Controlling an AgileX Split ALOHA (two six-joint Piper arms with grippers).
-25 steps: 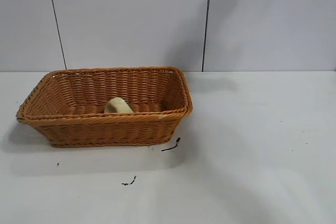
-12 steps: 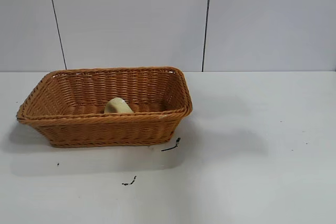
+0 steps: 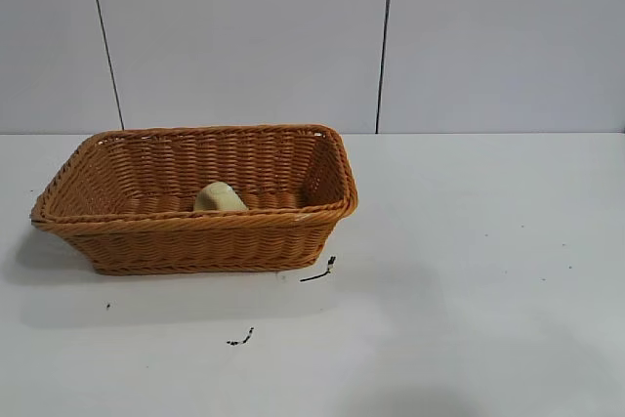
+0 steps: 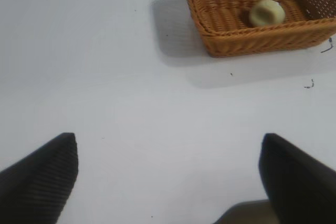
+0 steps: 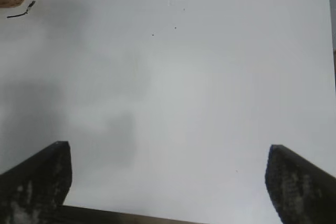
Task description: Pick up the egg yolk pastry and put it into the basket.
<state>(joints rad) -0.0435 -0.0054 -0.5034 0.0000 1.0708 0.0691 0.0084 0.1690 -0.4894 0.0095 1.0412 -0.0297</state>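
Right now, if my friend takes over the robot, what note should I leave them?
Left pincer: open, empty, above bare table, away from the basket.
Right pincer: open, empty, over bare table on the other side.
Egg yolk pastry: lying inside the wicker basket, near its front wall.
Done: pastry is in the basket.
Left: nothing to move; both arms are clear.

All I can see of my own hardware right now is fingertips. The left gripper (image 4: 168, 177) has two black fingers (image 4: 39, 182), each one a blunt wedge with a squared-off tip. The right gripper (image 5: 168, 182) has the same dark wedge shape, but its fingers (image 5: 37, 182) look scuffed, with pale worn specks across the pads. A dark strip past the table's near edge shows between their bases. No cables, screws or markings show.
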